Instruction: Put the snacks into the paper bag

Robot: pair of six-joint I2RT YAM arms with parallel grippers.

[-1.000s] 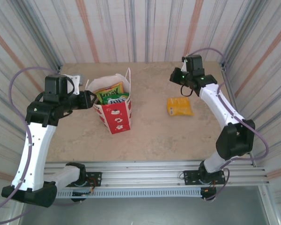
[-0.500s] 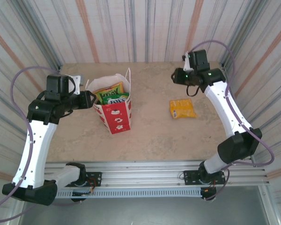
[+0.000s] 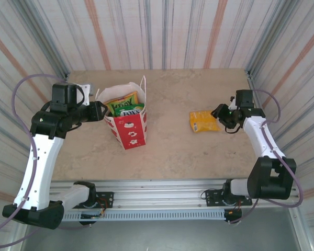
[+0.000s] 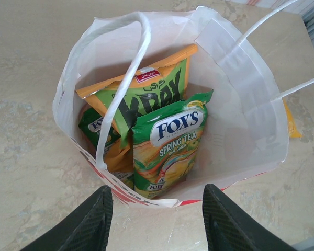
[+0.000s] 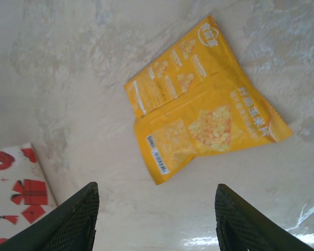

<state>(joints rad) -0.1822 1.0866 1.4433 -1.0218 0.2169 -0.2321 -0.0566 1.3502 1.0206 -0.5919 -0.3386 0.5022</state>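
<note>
Where the right gripper stands: the right gripper hangs low over the table near its 3 o'clock edge, with its fingers spread wide and nothing between them.
Right gripper to packet: in the top view the yellow snack packet lies flat just beside the fingertips, toward 9 o'clock; I cannot tell whether they touch.
Wrist view: the packet lies ahead of the right gripper, from 12 toward 1 o'clock, and is not yet between the fingers.
Long axis: the packet lies skew to the finger line, running roughly from 2 to 8 o'clock. It may be one creased packet or two overlapping.
Nearer arm: the right, plainly; the left arm is well apart across the table.
Packet to bag: the paper bag stands upright well away at 9 o'clock from the packet, so any carry would go that way.
Left gripper: the left gripper sits at the bag's 9 o'clock side; seen from the left wrist, its fingers are parted and empty, straddling the bag's near wall.
Inside the bag: a green Fox's packet and a green-and-orange Krax packet stand on end, with more tucked behind.
Step in hand, as I judge it: closing in on the last loose snack.
</note>
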